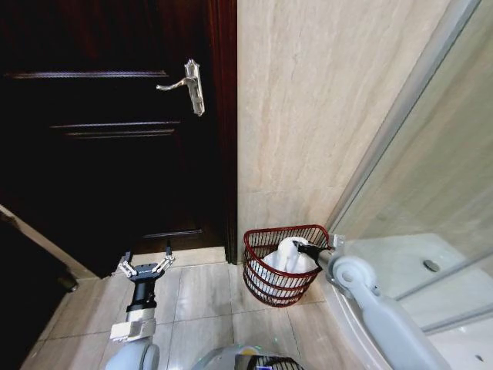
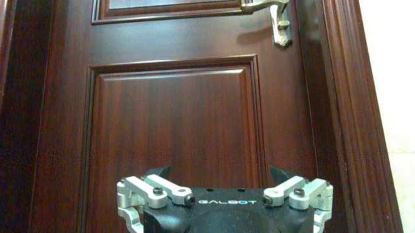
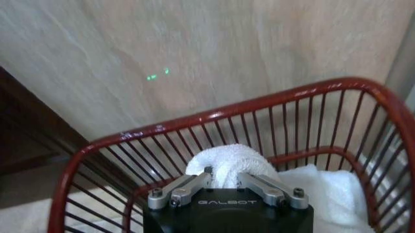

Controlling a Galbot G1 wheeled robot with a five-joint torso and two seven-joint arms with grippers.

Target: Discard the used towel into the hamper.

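One white towel (image 1: 286, 258) pinched in right hand (image 1: 302, 250), inside red wire hamper (image 1: 262, 281) on tiled floor (image 1: 202, 297) by marble wall. Left hand (image 1: 144, 264) spread wide, facing dark door (image 1: 100, 154).

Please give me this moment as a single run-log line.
right gripper: shut on towel, inside hamper | left gripper: open, idle, facing door | towel: not yet released
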